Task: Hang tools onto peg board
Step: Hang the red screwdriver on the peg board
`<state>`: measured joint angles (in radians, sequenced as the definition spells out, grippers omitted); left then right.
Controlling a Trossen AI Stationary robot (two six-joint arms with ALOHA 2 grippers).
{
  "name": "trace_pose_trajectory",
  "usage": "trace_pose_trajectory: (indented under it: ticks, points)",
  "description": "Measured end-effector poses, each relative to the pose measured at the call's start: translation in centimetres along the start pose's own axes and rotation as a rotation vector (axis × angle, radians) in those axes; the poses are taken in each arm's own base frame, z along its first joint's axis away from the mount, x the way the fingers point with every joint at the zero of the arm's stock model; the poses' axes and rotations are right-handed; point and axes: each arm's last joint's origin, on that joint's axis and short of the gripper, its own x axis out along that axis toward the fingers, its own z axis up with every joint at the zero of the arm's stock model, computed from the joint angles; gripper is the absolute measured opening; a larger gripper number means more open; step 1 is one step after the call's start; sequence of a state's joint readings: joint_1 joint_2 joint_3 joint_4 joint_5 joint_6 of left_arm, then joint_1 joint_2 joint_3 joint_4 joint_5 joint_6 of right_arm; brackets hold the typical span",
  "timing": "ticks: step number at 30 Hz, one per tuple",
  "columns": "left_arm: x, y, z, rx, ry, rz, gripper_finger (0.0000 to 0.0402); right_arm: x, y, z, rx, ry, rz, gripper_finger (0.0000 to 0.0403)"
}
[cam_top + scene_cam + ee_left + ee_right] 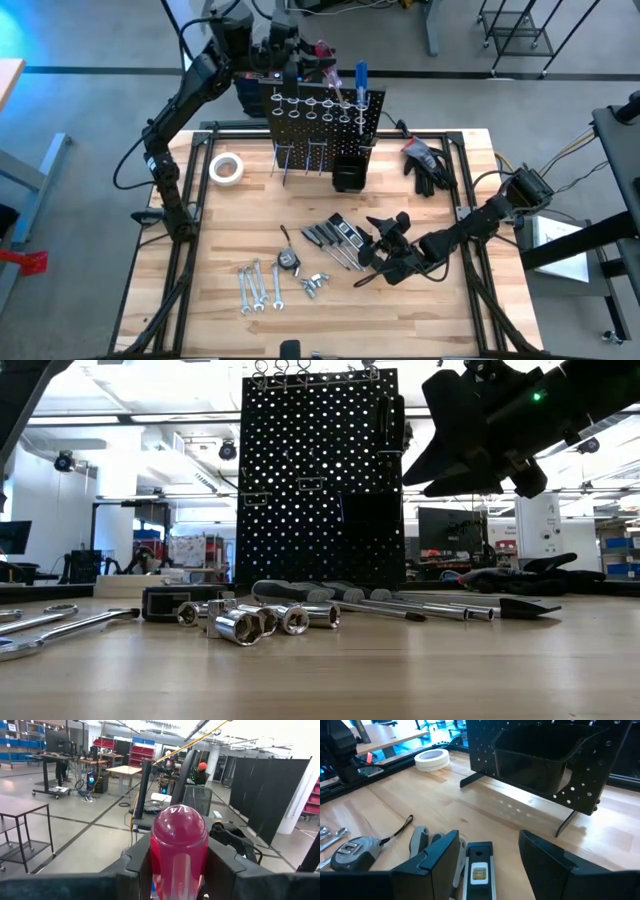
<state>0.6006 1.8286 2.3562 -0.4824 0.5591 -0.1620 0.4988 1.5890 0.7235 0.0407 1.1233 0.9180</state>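
Left wrist view: our left gripper point(179, 870) clamps the red-handled screwdriver point(178, 840) above the peg board point(325, 120) for ringing, right gripper point(487, 857) open over black-handled tools point(335, 235).

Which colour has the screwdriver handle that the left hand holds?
Translucent red handle, best seen in the left wrist view.

Left gripper point(318, 52) raised high, jaws clamped; right gripper point(372, 247) low, jaws apart.
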Motion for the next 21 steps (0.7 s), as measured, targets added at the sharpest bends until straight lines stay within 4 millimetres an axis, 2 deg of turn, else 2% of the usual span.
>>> trace_pose_trajectory:
  ticks: [21]
  points:
    - [-0.03, -0.09, -0.03, 0.017, 0.006, -0.002, 0.0116, 0.14, 0.08, 0.18, 0.022, -0.010, 0.000, 0.0199]
